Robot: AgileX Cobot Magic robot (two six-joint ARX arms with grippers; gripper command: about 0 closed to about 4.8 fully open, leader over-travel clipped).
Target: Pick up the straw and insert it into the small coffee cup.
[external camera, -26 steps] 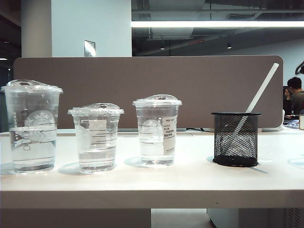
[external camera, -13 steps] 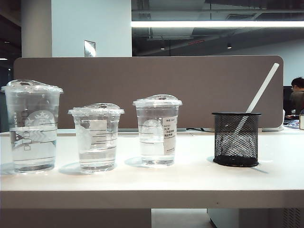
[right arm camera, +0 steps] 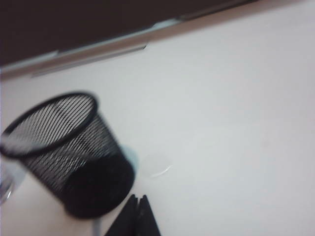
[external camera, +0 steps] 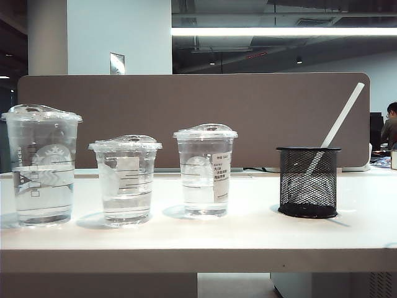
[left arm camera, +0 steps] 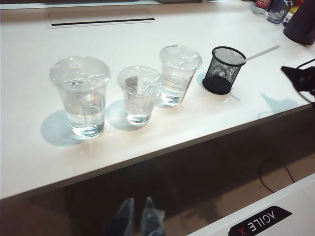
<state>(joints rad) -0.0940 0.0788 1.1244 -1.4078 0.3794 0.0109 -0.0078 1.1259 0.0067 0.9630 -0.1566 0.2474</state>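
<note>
The white straw (external camera: 341,118) (left arm camera: 262,52) leans to the right out of a black mesh holder (external camera: 308,182) (left arm camera: 224,70) (right arm camera: 69,152). The small coffee cup (external camera: 126,180) (left arm camera: 139,96), clear with a domed lid, stands in the middle of a row of three cups. My right gripper (right arm camera: 138,197) is shut and empty, low over the table well to the right of the holder. My left gripper (left arm camera: 139,199) hangs off the table's front edge, above its level, jaws together with nothing between them. Neither gripper shows in the exterior view.
A tall clear cup (external camera: 42,164) (left arm camera: 81,96) stands left of the small cup and a mid-height one with a sticker (external camera: 205,171) (left arm camera: 178,73) to its right. A brown partition (external camera: 186,112) closes the back of the white table (external camera: 248,239). Part of the right arm (left arm camera: 301,78) shows beyond the holder.
A dark shape at the exterior view's upper right edge has gone from the picture. Cups, holder and straw have not moved.
</note>
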